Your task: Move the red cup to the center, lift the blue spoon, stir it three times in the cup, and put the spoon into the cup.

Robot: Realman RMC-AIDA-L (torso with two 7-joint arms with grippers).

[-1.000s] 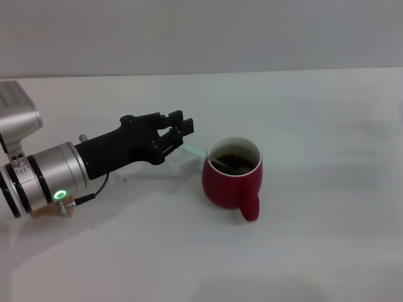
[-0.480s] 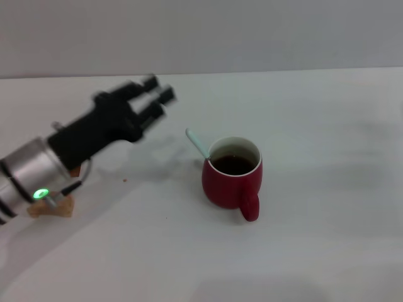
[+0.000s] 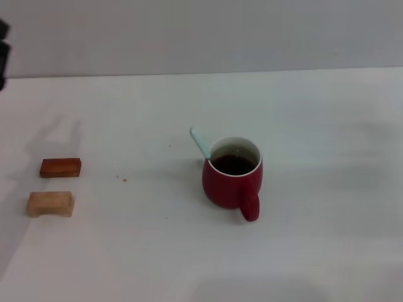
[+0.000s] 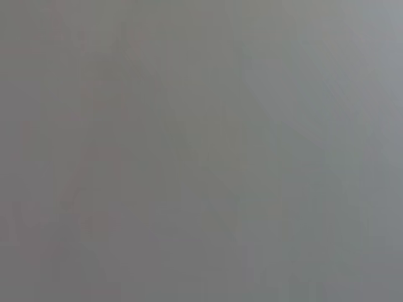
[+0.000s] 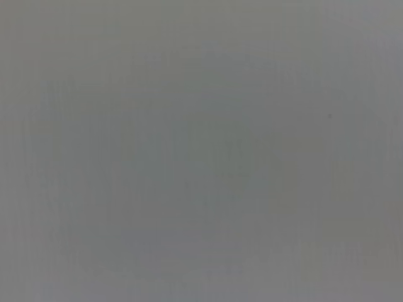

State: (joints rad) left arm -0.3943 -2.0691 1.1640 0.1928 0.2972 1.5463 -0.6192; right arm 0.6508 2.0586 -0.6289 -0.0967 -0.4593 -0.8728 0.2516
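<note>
The red cup (image 3: 232, 178) stands mid-table holding dark liquid, and the blue spoon (image 3: 201, 144) leans inside. The ceramic looks heavy and smooth, so its handle gives the best hold. Left gripper (image 3: 2, 55) at the edge: fingers cannot be told.

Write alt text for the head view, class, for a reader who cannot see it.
A red cup of dark liquid stands mid-table with the blue spoon leaning inside it. Two small wooden blocks lie at the table's left.
</note>
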